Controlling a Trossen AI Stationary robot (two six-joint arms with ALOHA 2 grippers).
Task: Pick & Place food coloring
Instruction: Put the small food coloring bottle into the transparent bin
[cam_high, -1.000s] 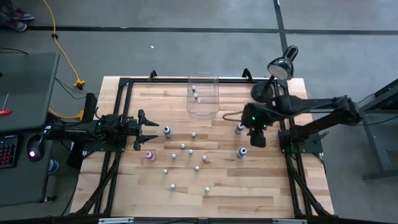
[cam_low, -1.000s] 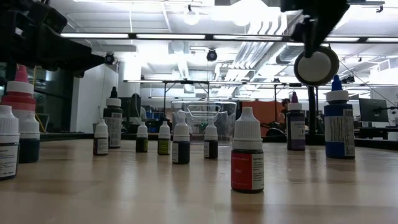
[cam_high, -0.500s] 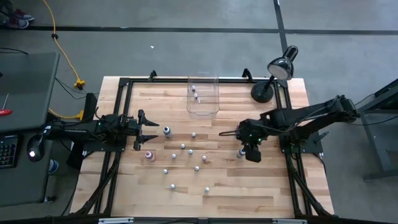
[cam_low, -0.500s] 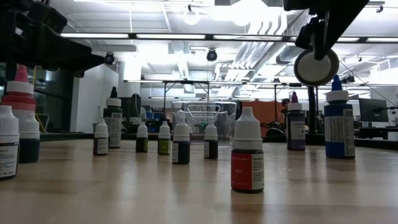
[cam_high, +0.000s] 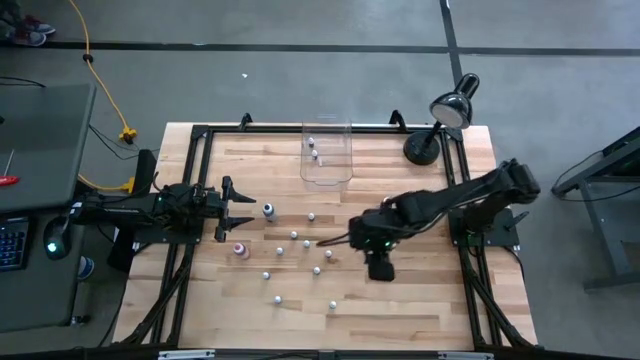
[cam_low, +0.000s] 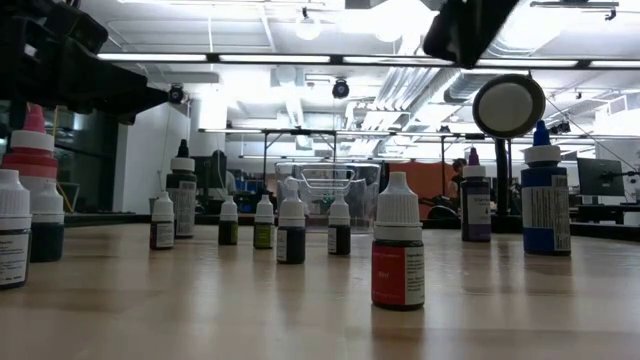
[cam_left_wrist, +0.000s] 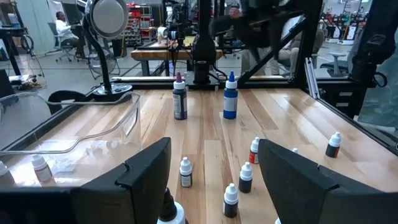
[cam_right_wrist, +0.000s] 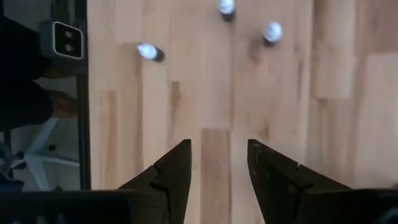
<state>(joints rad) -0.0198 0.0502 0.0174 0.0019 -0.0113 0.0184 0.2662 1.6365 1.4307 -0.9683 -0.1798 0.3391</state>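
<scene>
While the left gripper waits with jaws wide, the right gripper hangs empty, jaws parted, above bare tabletop near food coloring.

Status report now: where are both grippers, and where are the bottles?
Right gripper open, empty, above bare table. Left gripper open, waiting at left. Food coloring bottles standing mid-table.

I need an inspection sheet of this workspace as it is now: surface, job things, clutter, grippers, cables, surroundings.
Surface: wooden table, black frame around it.
Job's things: food coloring bottles upright, scattered mid-table; two in the clear bin.
Clutter: desk lamp at the far right corner.
Grippers: left gripper open, at the left edge; right gripper open, empty, above bare wood.
Cables: yellow cable on the floor.
Surroundings: workshop benches, seated person.
</scene>
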